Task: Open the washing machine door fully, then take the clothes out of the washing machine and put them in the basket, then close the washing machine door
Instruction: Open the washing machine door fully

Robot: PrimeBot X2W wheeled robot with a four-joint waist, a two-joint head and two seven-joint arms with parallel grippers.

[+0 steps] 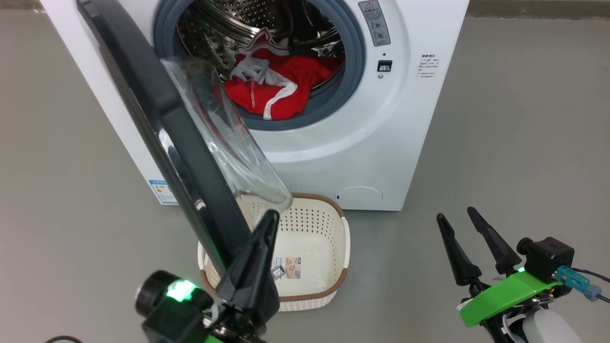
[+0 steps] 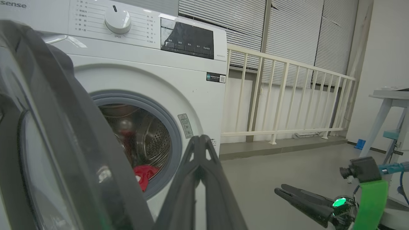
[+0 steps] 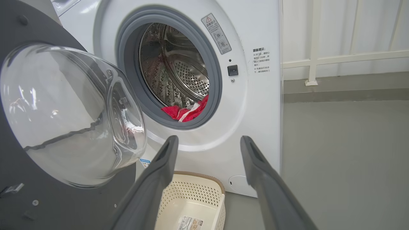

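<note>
The white washing machine (image 1: 381, 143) stands ahead with its black-rimmed door (image 1: 157, 109) swung partly open to the left, and the door's clear glass bowl (image 3: 64, 108) bulges towards the opening. Red clothes (image 1: 281, 88) with white trim lie at the front of the steel drum, also seen as clothes (image 3: 185, 112). The cream basket (image 1: 312, 219) sits on the floor below the opening, with nothing in it. My left gripper (image 1: 271, 216) is shut with nothing in it, close beside the door's lower edge on its inner side. My right gripper (image 1: 456, 213) is open, low at the right, apart from everything.
Grey floor (image 1: 524, 143) spreads to the right of the machine. A white railing (image 2: 281, 95) and window blinds run behind it. A pale table leg (image 2: 380, 124) stands at the far right. The door overhangs the basket's left part.
</note>
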